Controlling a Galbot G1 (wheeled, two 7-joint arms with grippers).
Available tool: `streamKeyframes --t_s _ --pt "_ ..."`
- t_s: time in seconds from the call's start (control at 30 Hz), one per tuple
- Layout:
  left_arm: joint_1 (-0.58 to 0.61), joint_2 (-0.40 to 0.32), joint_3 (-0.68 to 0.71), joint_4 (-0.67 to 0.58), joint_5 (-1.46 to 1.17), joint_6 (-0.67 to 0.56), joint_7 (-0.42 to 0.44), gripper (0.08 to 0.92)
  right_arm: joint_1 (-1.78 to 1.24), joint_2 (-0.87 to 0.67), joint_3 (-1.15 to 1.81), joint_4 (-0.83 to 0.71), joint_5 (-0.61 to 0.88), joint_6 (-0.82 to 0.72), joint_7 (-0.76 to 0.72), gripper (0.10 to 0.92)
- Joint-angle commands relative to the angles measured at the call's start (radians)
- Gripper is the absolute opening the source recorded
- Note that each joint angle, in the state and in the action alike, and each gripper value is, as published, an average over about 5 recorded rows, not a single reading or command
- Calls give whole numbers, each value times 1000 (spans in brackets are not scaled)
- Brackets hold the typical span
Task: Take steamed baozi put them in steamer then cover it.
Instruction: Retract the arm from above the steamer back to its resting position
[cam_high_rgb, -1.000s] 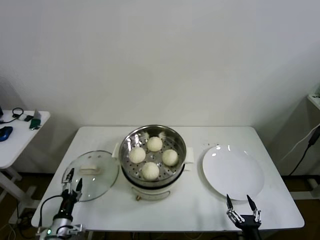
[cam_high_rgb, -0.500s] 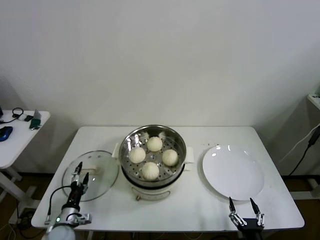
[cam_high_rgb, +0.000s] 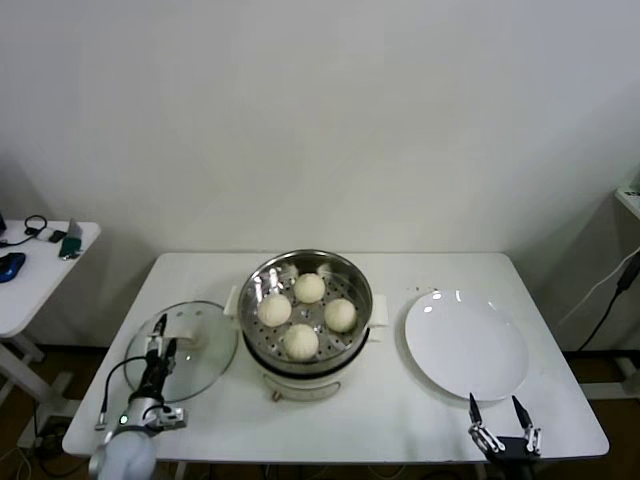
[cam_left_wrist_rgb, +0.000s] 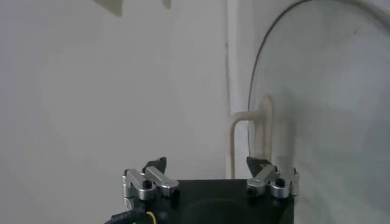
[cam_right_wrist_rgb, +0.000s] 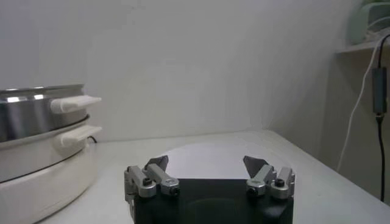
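Steel gleams at the middle of the white desk (cam_high_rgb: 400, 415), where our round shiny steamer pot (cam_high_rgb: 306, 322) on its cream base holds the four round off-white baozi (cam_high_rgb: 300, 341) on the perforated tray. Its clear glass cover with the cream handle (cam_high_rgb: 186, 343) lies flat beside it, toward the desk's left edge. Our left gripper (cam_high_rgb: 159, 332) hangs over the cover near its handle with its fingers spread apart; the arm behind it is cut off. Our right gripper (cam_high_rgb: 496, 413) sits at the desk's front right corner, fingers also spread, just in front of the round flat white plate (cam_high_rgb: 466, 345). Our left wrist view shows only part of the cover (cam_left_wrist_rgb: 317, 91).
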Motion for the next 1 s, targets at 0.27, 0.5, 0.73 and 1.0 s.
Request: streamKeyframes --t_s 0.27,0.5,0.73,1.0 --pt "-51 1 28 46 28 21 27 723 1 7 7 3 -10 -3 -1 823" --pt "-48 -4 32 38 28 43 30 524 3 10 6 0 -13 -3 1 823" --pt "-22 -2 41 5 12 94 65 325 7 21 3 -6 -26 0 0 823" --pt "-18 4 41 -39 -16 105 69 144 9 27 3 -14 -39 6 1 823"
